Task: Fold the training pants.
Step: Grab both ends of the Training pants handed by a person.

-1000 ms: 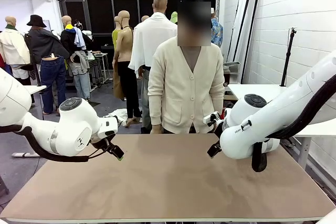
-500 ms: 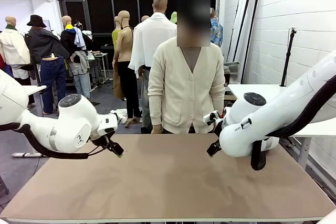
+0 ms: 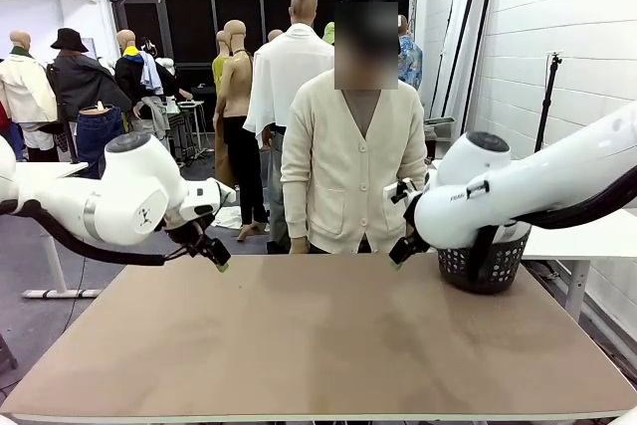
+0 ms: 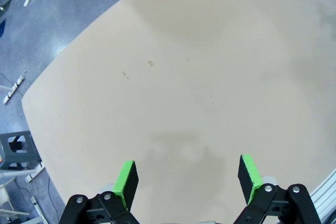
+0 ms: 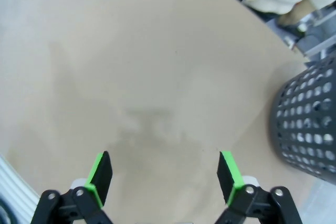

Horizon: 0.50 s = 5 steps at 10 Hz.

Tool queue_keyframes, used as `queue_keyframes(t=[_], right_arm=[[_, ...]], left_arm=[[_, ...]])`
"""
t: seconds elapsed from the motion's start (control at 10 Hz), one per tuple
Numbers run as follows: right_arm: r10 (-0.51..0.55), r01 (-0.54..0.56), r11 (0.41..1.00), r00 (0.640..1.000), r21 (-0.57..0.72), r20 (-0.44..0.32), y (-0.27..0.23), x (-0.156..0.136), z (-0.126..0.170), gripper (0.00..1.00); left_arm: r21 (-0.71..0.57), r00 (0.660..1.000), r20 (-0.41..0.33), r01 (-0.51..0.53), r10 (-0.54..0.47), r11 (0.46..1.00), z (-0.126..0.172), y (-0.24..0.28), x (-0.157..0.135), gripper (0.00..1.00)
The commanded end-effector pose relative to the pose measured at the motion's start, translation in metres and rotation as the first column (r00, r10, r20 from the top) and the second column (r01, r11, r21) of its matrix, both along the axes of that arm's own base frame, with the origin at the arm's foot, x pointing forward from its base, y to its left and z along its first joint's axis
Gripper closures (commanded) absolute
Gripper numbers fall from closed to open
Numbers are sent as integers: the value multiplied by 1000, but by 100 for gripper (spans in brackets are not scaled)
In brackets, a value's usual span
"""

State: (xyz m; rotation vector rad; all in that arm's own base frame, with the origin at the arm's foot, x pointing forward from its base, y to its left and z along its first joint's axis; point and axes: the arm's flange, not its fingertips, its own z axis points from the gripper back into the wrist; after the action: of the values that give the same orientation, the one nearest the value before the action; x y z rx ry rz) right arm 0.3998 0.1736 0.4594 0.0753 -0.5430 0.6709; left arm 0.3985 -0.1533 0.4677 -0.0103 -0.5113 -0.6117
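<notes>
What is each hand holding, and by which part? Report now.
Nothing is held. The left hand and the right hand both stand open above the table, with nothing between their fingers.

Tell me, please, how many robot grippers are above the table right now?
2. The left gripper hangs open over the table, far left; the right gripper hangs open far right, near the black mesh basket.

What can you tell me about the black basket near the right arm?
The basket is black and round, its wall a perforated mesh, plastic by the look. It stands upright at the table's far right corner, seemingly on it. The right arm crosses in front and hides its rim; any contents cannot be made out.
</notes>
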Motion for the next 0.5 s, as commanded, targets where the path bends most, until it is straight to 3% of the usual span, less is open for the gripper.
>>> queue_keyframes(t=[0.0,0.4], right_arm=[[53,-53,999,999,6,-7,-11,-5,25,0],[91,-91,996,995,8,33,-15,-22,65,0]], left_arm=[[-39,1000,-18,-13,12,999,28,2,-5,0],[-29,999,38,6,-5,1000,77,4,-21,0]])
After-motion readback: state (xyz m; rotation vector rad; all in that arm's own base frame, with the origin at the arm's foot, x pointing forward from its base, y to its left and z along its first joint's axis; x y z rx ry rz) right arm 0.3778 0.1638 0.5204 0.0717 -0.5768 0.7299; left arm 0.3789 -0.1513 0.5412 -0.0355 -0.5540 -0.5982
